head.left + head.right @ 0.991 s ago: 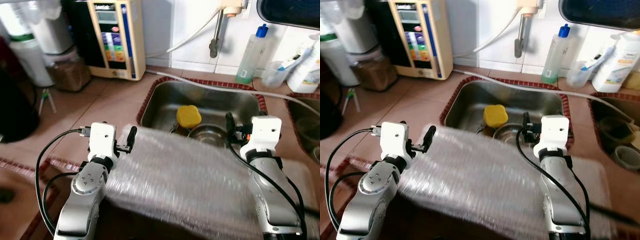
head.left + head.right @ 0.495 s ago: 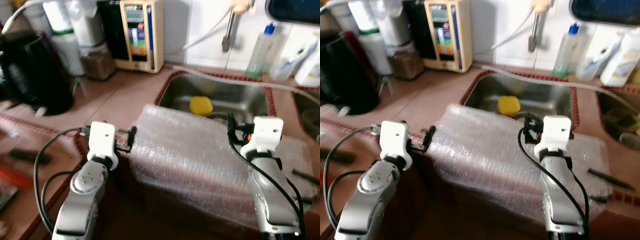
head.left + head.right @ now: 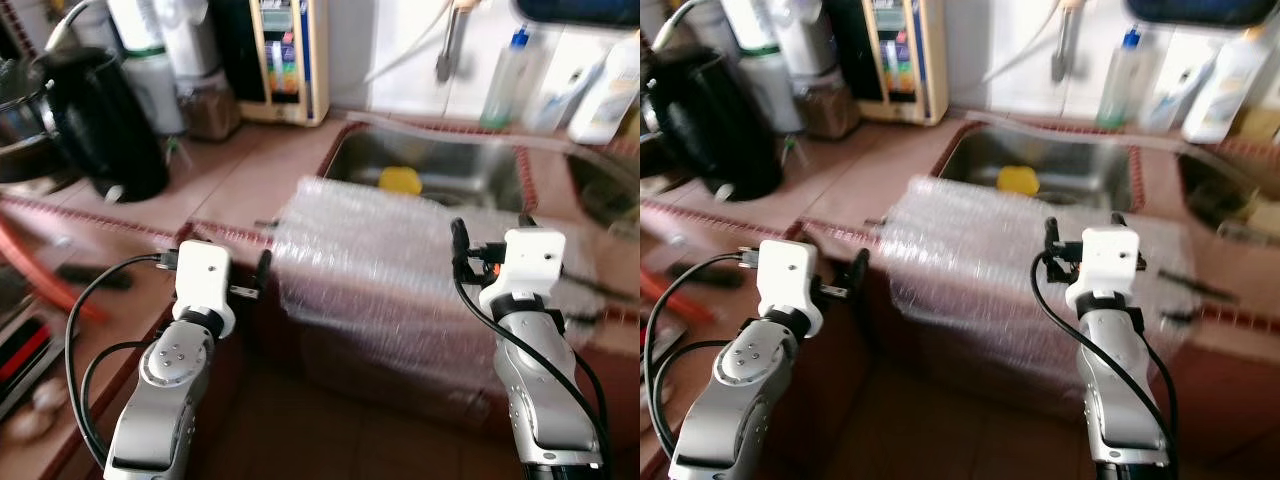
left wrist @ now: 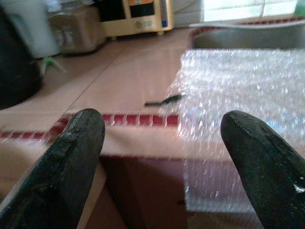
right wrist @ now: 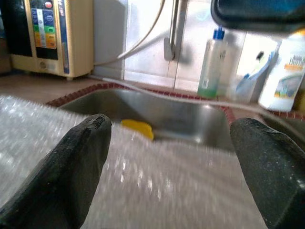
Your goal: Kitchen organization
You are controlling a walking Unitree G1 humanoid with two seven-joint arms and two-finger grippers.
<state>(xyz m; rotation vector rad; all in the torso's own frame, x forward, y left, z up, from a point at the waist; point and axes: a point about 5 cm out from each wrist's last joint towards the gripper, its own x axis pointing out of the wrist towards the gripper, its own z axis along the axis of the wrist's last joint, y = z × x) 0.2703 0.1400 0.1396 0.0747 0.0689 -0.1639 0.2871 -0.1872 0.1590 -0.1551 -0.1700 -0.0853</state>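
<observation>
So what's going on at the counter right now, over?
Left tool and right tool open, empty. Bubble wrap draped over counter edge, before sink. Nothing in the way.

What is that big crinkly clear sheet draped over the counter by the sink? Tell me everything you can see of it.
It looks like a sheet of bubble wrap: clear plastic, shiny, covered in small bubbles. It lies spread on the tiled countertop in front of the steel sink, its far edge reaching the sink's rim, and its near part hangs down over the counter's front edge. A small dark object lies beside its corner. Neither gripper touches it; the fingers of both are spread apart.
</observation>
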